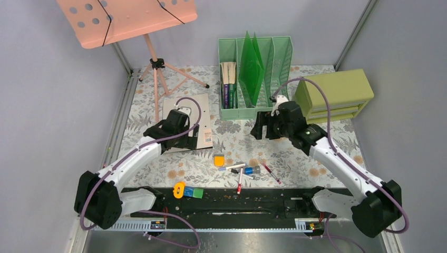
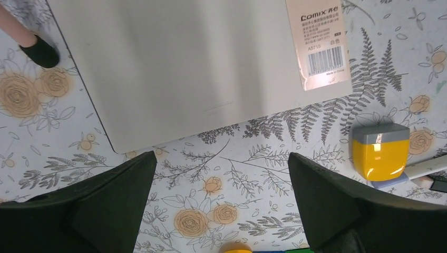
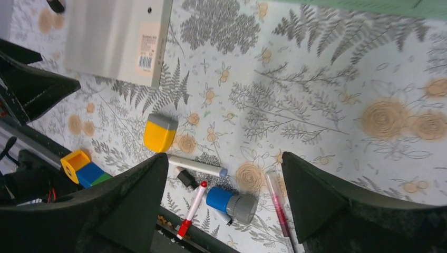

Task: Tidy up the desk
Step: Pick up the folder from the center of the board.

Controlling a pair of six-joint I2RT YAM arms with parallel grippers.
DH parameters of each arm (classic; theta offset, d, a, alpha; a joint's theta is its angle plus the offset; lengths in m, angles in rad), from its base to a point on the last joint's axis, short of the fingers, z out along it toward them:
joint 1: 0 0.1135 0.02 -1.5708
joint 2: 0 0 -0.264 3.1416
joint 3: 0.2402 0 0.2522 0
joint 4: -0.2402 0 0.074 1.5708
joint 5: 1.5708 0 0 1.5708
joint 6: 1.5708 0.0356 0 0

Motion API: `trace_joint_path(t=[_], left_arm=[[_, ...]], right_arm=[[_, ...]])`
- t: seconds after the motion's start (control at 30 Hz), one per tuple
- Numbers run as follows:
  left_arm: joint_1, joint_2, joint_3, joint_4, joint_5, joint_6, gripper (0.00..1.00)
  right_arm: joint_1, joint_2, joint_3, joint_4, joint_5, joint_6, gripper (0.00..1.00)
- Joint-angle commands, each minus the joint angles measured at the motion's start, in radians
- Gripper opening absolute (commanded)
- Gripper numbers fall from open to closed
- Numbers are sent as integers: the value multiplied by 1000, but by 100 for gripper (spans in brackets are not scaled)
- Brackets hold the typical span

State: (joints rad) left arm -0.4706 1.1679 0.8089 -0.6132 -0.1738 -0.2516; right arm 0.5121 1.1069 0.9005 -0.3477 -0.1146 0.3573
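Reaching in with bent elbows from the lower frame corners, the left gripper [image 1: 176, 128] and right gripper [image 1: 263, 129] are hovering, both spread wide and empty, above the flat fern-printed cloth desk [image 1: 237, 141] filling the middle.

Left arm [image 1: 132, 161] stretched forward and bent at the elbow, left gripper [image 2: 221, 158] pointing down, jaws wide apart and empty, right arm [image 1: 337, 158] angled inward toward centre, right gripper [image 3: 225, 155] likewise spread wide, nothing held
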Motion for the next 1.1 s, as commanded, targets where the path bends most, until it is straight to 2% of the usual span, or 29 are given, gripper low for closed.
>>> trace_joint_path(t=[0.0, 0.2, 0.4, 0.63, 0.87, 1.07], left_arm=[[-3, 60, 58, -4, 57, -10, 99], [11, 124, 68, -13, 98, -17, 99], [88, 125, 65, 14, 228, -20, 99], [234, 114, 60, 51, 371, -32, 99], [441, 97, 25, 132, 555, -88, 99], [586, 104, 21, 136, 549, -107, 97]], right_arm=[[53, 72, -5, 20, -19, 35, 85], [125, 212, 2, 78, -27, 64, 84], [192, 419, 97, 87, -49, 71, 81], [249, 574, 214, 103, -71, 105, 79], [292, 678, 322, 115, -74, 139, 77], [302, 761, 387, 147, -61, 173, 76]])
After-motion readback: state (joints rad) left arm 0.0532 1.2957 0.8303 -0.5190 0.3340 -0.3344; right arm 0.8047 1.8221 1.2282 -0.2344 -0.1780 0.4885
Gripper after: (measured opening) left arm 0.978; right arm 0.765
